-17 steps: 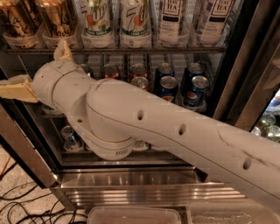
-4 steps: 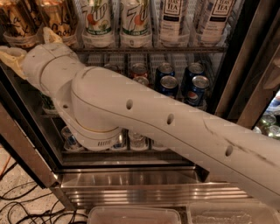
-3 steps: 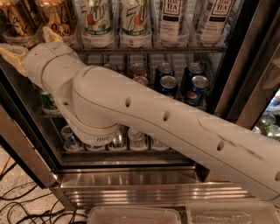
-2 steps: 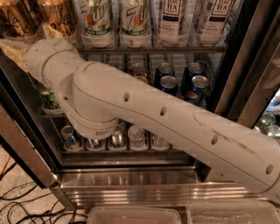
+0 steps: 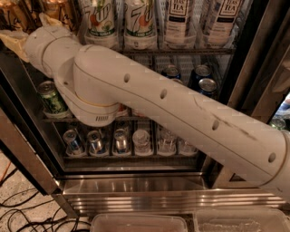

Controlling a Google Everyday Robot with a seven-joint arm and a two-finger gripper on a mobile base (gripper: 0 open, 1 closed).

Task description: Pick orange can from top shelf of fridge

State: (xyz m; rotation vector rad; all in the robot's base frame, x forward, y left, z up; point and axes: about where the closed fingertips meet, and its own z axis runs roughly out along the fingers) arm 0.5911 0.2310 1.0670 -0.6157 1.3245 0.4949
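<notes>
Tall amber-gold orange cans stand at the far left of the top shelf, a grey wire rack in the fridge. Another orange can shows at the frame's left edge. My gripper is at the upper left, at the height of the cans' lower part, just in front of them. Its tan fingers are spread apart and hold nothing. My thick white arm crosses the view from the lower right and hides much of the middle rack.
7Up cans and tea bottles stand right of the amber cans. A green can and blue cans sit on the middle rack, with several small cans below. The dark door frame stands right. Clear trays lie below, cables on the floor.
My gripper has risen from below the top rack up and slightly left to the level of the amber cans. The fingers stay spread. The cans have not moved.
</notes>
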